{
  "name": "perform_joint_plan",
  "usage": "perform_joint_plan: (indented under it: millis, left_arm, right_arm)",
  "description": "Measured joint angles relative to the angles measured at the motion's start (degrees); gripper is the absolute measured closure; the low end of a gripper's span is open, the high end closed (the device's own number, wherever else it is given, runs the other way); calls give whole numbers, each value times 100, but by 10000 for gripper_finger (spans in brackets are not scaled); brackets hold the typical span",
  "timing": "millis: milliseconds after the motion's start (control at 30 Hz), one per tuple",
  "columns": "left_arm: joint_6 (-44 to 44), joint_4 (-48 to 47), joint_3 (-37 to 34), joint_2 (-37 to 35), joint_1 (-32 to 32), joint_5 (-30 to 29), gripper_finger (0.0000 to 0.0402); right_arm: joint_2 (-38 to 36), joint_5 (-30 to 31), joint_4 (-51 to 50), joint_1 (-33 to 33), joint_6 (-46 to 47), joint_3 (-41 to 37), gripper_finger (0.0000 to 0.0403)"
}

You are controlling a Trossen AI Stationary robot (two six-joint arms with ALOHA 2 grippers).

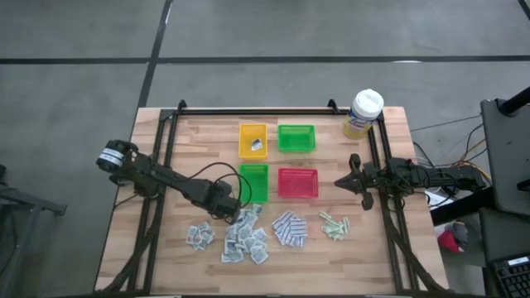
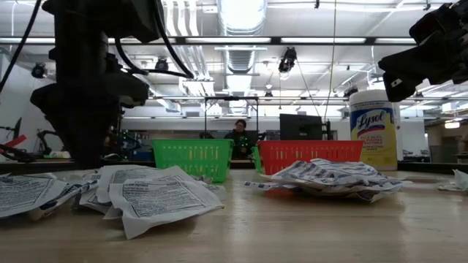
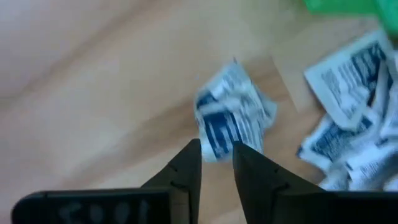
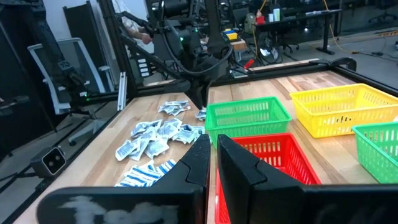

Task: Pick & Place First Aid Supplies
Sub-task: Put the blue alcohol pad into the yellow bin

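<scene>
Down at the near left of the table, my left gripper [image 1: 236, 213] [image 3: 216, 155] points at the boards, open, beside the pile of white-grey sachets [image 1: 246, 236]. A single crumpled blue-and-white sachet [image 3: 231, 115] lies right under its fingertips, blurred. A second sachet heap [image 1: 199, 237], blue-and-white pads [image 1: 290, 228] and pale green strips [image 1: 334, 225] lie along the near side. One sachet [image 1: 257, 146] is in the yellow tray [image 1: 248, 132]. My right gripper [image 1: 339, 182] [image 4: 214, 146] waits shut at the right, level, holding nothing. My left gripper comes at the single sachet from above, fingers pointing down. The sachet's near edge [image 3: 214, 146] shows in the gap between the two fingertips. Whether the fingers touch it, I cannot tell.
Four small trays stand mid-table: the yellow one, a green one [image 1: 296, 137] beside it, and nearer, a green [image 1: 254, 182] and a red [image 1: 297, 182]. A yellow canister [image 1: 362, 113] stands at the far right corner. Bare boards lie left of the trays.
</scene>
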Motion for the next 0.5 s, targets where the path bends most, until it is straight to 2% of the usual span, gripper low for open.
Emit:
perform_joint_plan:
  millis: [167,500]
  left_arm:
    - [-161,-7,2,0,0,327,305]
    - [-456,-38,-40,0,8,239,305]
  right_arm:
    - [0,-1,0,1,0,0,374]
    - [0,-2,0,2,0,0,374]
